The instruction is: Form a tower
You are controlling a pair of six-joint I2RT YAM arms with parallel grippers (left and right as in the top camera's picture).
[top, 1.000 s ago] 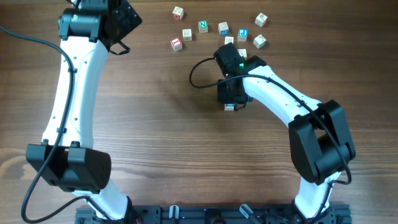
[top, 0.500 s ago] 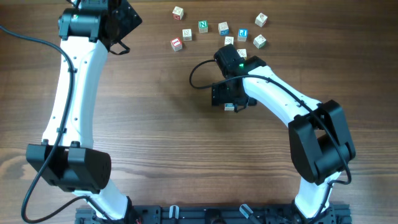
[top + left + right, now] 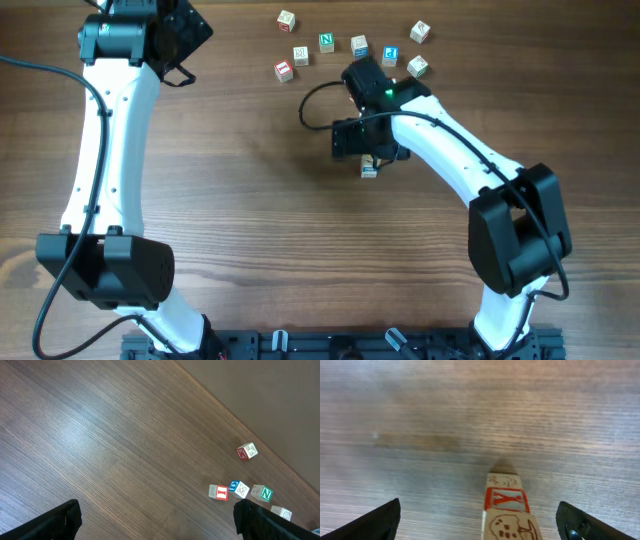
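Holding right gripper (image 3: 478,512) and left gripper (image 3: 160,521) wide open; risking clipping the tower (image 3: 506,505) while lifting away.

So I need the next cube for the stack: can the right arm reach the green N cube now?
Probably yes. The right gripper is open over the tower, holding nothing, and the green N cube stands apart from neighbouring cubes, uncovered. Lifting clear of the tower first seems wise.
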